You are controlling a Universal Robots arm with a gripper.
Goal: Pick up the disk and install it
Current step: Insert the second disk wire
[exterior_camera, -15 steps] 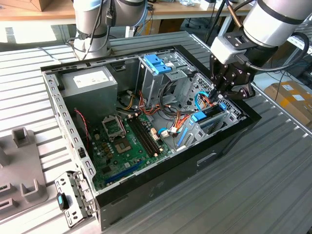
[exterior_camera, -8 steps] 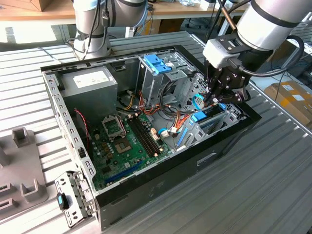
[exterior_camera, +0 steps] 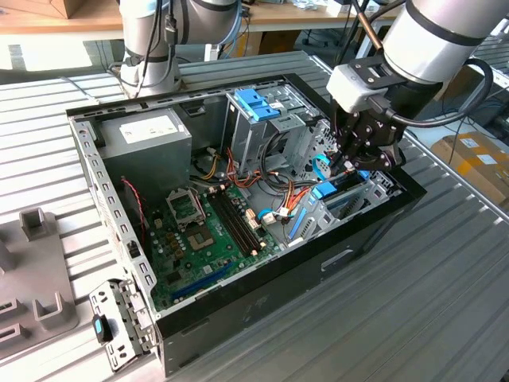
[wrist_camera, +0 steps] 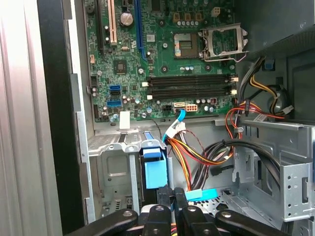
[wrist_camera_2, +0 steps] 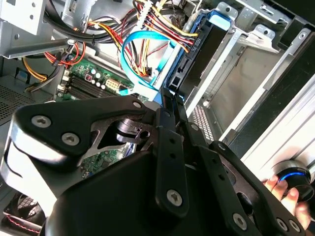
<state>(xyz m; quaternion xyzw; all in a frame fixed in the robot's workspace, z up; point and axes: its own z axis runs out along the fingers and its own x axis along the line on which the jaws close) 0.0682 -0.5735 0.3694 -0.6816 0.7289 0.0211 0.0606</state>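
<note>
The disk [exterior_camera: 328, 191] stands on edge in the drive bay at the exterior view's right side of the open computer case [exterior_camera: 262, 302]. Its blue side rail [wrist_camera: 153, 169] and dark body [wrist_camera_2: 197, 56] show in both wrist views. My gripper [exterior_camera: 348, 165] hangs right over the bay. Its two black fingers [wrist_camera_2: 166, 123] lie close together, nearly shut, with their tips [wrist_camera: 165, 199] at the disk's blue-railed end. Something thin seems to be between them. I cannot tell whether the tips touch the disk.
Coloured cables [wrist_camera_2: 152, 22] and a light blue ribbon [wrist_camera_2: 130, 64] crowd the bay's end. The metal drive cage with blue handle [exterior_camera: 256, 103], the power-supply box [exterior_camera: 147, 139] and the motherboard [exterior_camera: 203, 231] occupy the case. A hand [wrist_camera_2: 281, 189] rests by a blue-lit button.
</note>
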